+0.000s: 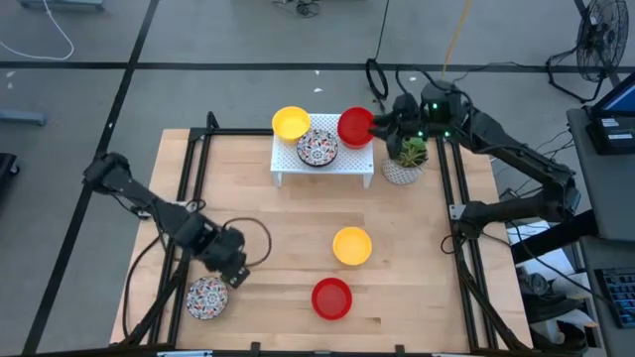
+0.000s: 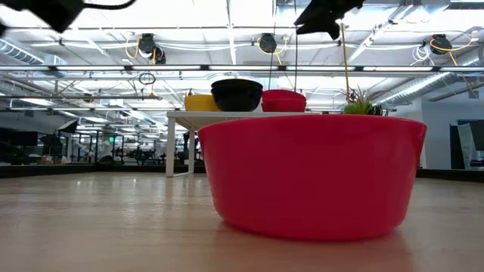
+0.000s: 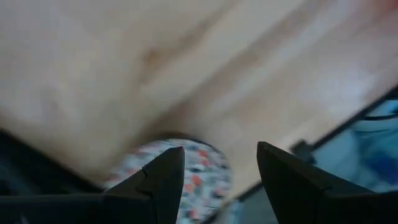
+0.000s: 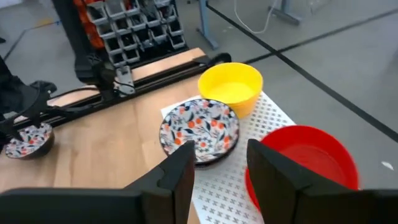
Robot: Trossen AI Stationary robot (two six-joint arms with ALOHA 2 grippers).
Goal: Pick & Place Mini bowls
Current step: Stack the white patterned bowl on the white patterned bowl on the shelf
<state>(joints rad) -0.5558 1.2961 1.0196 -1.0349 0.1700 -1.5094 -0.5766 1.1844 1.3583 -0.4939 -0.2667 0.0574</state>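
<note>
Currently your left tool [image 1: 230, 273] hangs open, empty, above the mosaic bowl [image 1: 207, 297] at seven o'clock on the bench [image 1: 298, 228], positioned for pickup. Right tool [image 1: 380, 122], open and empty, hovers by the rack's red bowl [image 1: 355, 127] at one o'clock.

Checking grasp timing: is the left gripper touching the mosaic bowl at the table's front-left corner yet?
Not yet. In the left wrist view the open left gripper overlaps the mosaic bowl, but its fingers are still well above it; in the high view the gripper sits just beside the bowl.
</note>
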